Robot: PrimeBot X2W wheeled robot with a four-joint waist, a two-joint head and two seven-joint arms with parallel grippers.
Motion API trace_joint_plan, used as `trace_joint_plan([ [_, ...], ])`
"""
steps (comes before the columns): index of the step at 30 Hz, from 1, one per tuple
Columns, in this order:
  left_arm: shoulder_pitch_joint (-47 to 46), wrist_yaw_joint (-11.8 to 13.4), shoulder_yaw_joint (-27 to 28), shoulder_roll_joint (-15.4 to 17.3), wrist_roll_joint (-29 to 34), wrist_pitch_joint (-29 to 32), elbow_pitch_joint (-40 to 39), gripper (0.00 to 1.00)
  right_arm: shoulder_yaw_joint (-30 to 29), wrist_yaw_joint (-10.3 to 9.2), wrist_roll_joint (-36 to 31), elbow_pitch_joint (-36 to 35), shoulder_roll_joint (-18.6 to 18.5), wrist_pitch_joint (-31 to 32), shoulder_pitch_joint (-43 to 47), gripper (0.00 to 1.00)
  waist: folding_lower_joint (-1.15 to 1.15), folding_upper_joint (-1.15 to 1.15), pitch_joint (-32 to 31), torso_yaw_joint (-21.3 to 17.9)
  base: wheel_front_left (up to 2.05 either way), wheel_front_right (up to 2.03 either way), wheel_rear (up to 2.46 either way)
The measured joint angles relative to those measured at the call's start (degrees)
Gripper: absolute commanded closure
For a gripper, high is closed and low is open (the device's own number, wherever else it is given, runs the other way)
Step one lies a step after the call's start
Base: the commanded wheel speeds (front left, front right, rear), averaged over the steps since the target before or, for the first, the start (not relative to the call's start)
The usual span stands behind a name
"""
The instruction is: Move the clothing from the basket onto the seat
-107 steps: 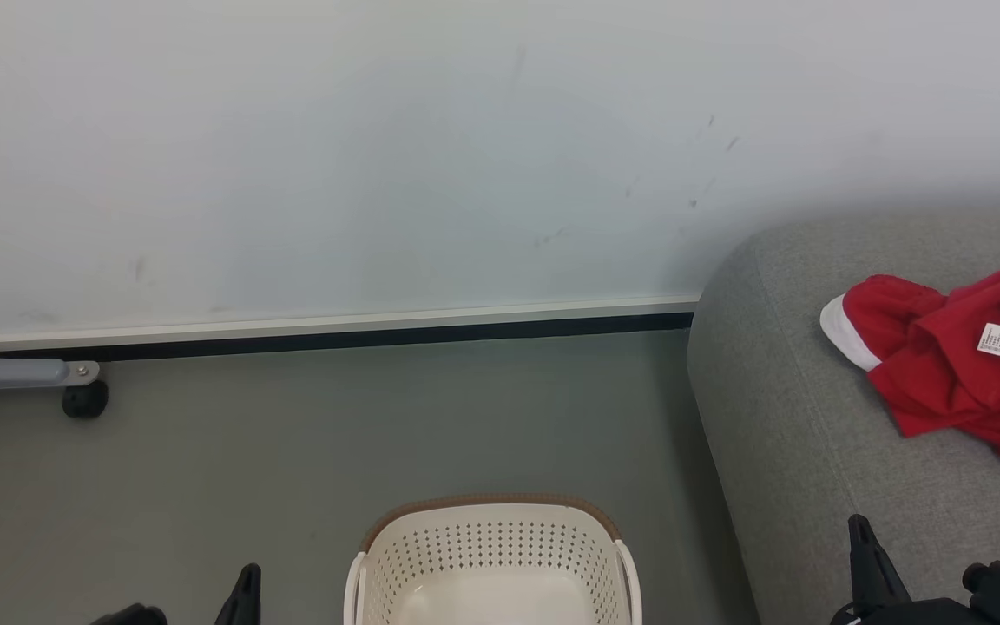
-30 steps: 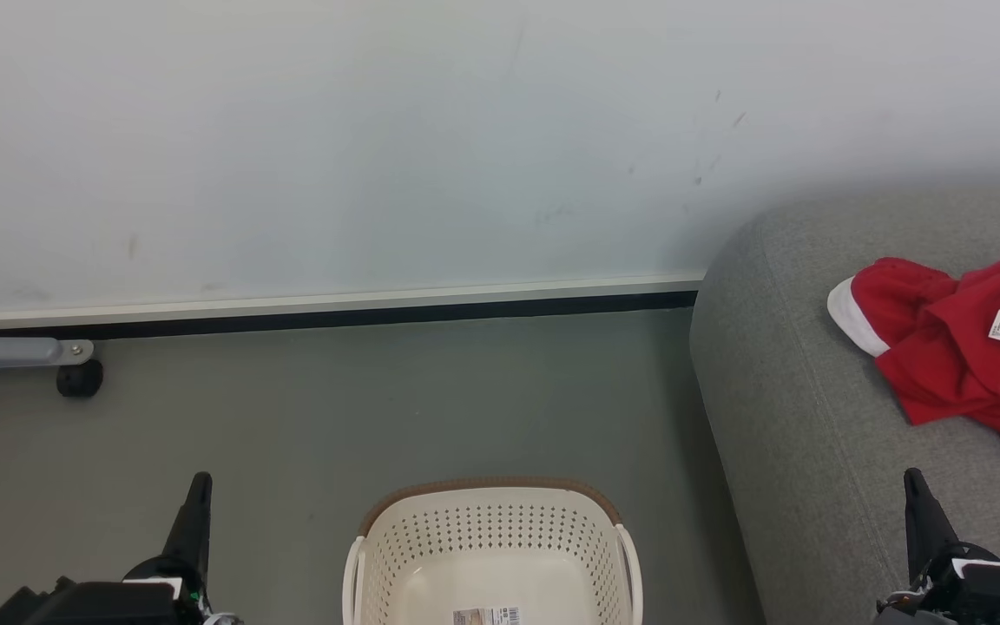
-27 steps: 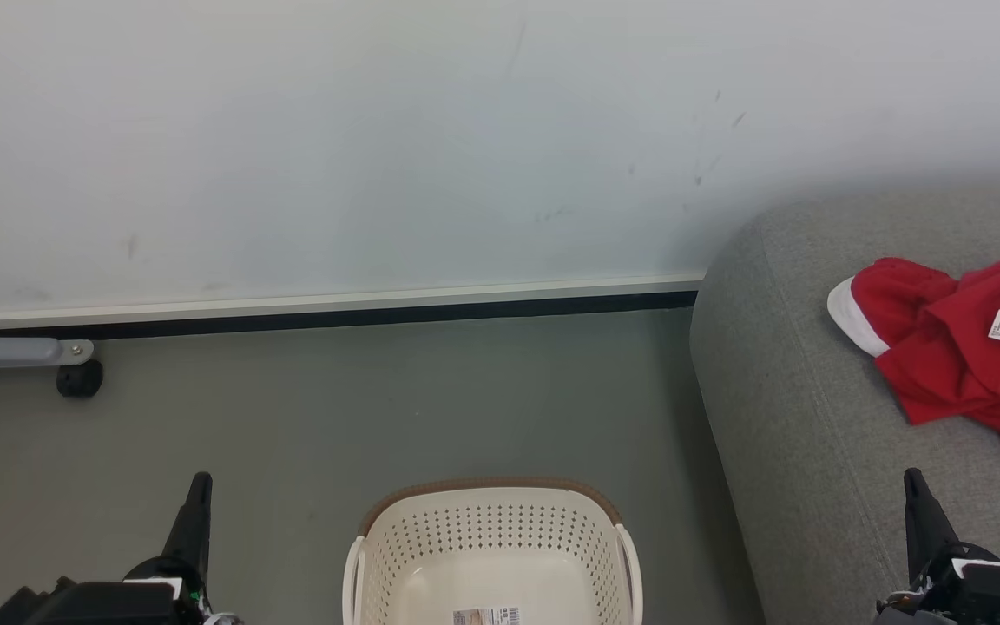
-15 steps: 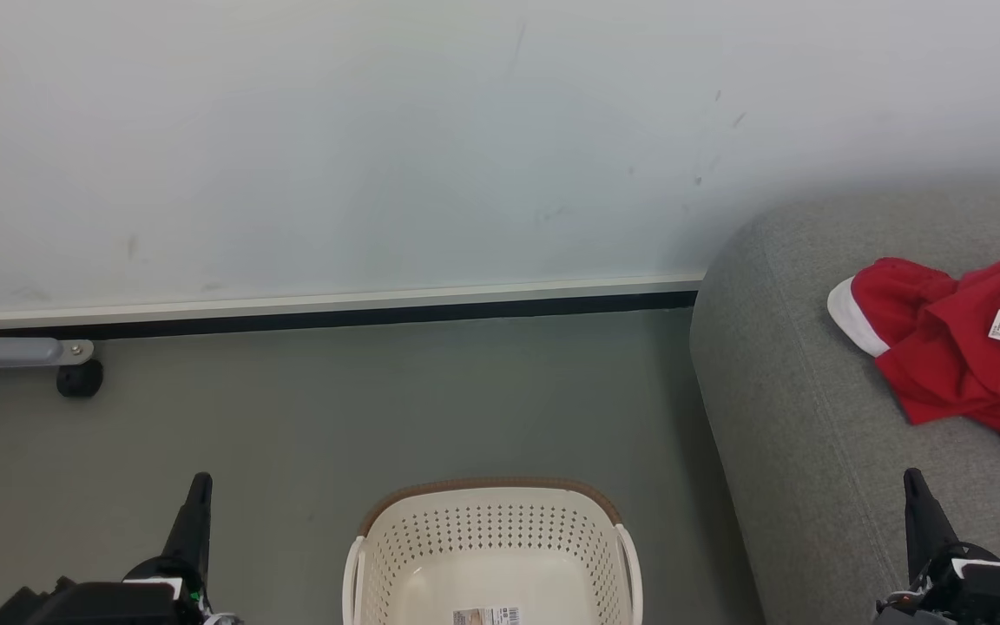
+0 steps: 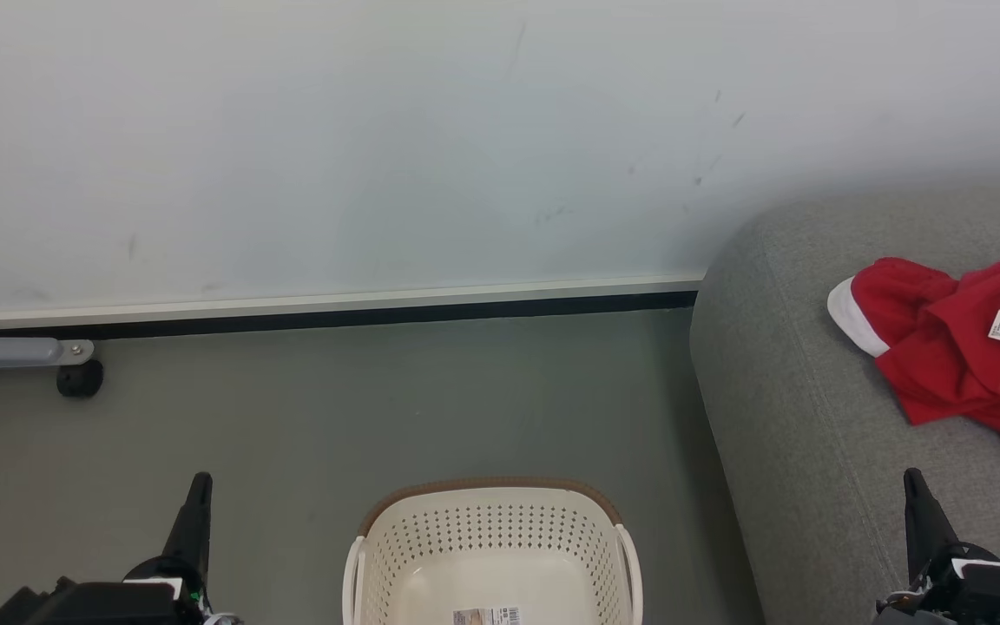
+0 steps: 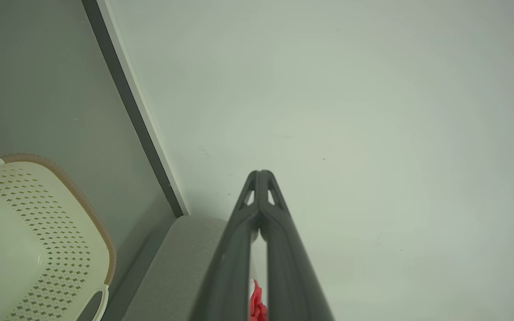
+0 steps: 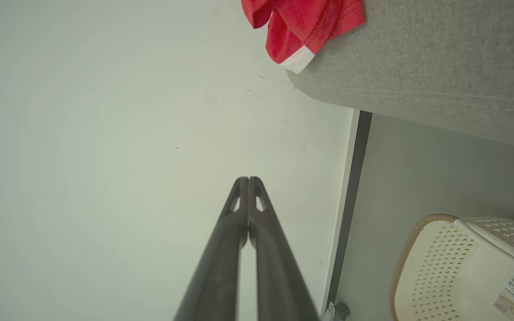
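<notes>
Already, red white-trimmed clothing (image 5: 951, 365) was laid on the grey fabric seat (image 5: 795, 417).
Jaws of left gripper (image 6: 260, 174) and right gripper (image 7: 248, 179) were pressed together.

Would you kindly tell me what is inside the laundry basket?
Inside the laundry basket I see just its bare cream floor and a barcode label; nothing else in the visible part. Its near end is cut off by the picture edge, so that is unseen.

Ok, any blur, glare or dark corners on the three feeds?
Head view: even, soft light, no glare; the red white-trimmed garments on the grey fabric sofa look sharp. Left wrist view: the wall dims toward the corners; the cream perforated plastic basket is crisp. Right wrist view: same corner dimming, no blur.
</notes>
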Motion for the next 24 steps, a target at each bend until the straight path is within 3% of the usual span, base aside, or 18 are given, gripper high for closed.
trace_joint_plan([
  [24, 0.0, 0.0, 0.0, 0.0, 0.0, 0.0, 0.0, 1.00, 0.0, 0.00, 0.0, 0.0, 0.0, 0.0, 0.0, 1.00, 0.00, 0.00, 0.0, 0.0, 0.00, 0.00, 0.00],
])
